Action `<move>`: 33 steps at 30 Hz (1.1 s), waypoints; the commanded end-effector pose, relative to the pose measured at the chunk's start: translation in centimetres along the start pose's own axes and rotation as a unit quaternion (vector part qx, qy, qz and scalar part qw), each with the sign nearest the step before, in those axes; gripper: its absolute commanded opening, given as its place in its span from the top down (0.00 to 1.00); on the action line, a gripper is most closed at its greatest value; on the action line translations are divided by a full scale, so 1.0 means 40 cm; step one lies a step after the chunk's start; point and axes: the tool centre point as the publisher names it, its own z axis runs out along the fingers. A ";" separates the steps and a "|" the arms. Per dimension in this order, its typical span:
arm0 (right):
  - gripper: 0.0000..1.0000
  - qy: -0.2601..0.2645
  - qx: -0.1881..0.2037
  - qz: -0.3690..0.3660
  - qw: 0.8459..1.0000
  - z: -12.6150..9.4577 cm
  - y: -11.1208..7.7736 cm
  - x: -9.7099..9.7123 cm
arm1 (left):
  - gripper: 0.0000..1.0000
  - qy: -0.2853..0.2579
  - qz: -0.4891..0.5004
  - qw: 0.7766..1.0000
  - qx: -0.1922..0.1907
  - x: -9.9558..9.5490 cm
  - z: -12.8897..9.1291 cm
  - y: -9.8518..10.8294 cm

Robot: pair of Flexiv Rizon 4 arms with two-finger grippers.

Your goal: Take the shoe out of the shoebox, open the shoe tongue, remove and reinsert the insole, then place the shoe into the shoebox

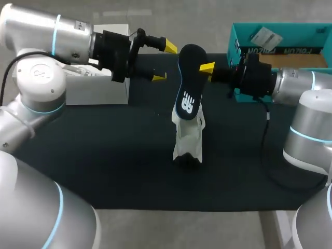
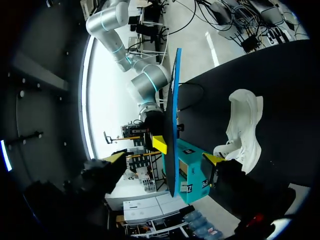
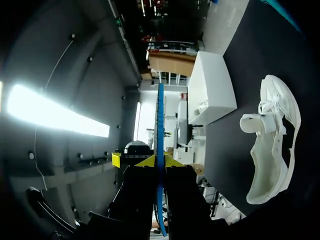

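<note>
The right gripper (image 1: 205, 69) is pinching a dark insole (image 1: 189, 83) by one edge near its far end, and in the right wrist view the insole (image 3: 160, 145) is showing edge-on, clamped between the two yellow tips of that gripper (image 3: 159, 162). The insole is hanging in the air over the middle of the table, its printed face turned up, above a white shoe (image 1: 188, 140) that is resting on the black mat (image 1: 104, 155) near the table's centre. In both wrist views the shoe (image 3: 272, 140) is lying clear of the insole, with bare mat between them. The left gripper (image 1: 165, 61) is hovering just beside the insole's far end on the other side, its fingers spread wide and holding nothing. In the left wrist view the insole (image 2: 172, 120) is standing ahead of that gripper (image 2: 164, 158), untouched by it. A teal shoebox (image 1: 270, 50) is sitting at the table's far right corner, behind the right arm. A white box (image 1: 98, 85) is sitting near the far left corner, under the left arm.
</note>
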 end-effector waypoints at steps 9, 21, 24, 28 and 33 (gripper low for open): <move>1.00 -0.010 -0.003 0.007 1.000 0.027 -0.002 -0.004 | 0.50 -0.055 -0.001 0.998 0.009 0.028 0.096 0.031; 1.00 -0.016 0.005 0.012 1.000 0.027 -0.015 -0.002 | 0.62 -0.063 -0.012 0.998 0.003 0.049 0.133 0.022; 1.00 -0.019 0.002 0.012 1.000 0.023 -0.016 -0.003 | 0.91 -0.060 -0.014 0.998 0.004 0.056 0.134 0.018; 1.00 -0.021 -0.003 0.012 1.000 0.021 -0.019 -0.006 | 1.00 -0.059 -0.017 0.998 0.004 0.063 0.131 0.014; 1.00 -0.019 0.002 0.004 1.000 0.025 -0.023 -0.005 | 1.00 -0.057 -0.024 0.998 0.001 0.068 0.130 0.014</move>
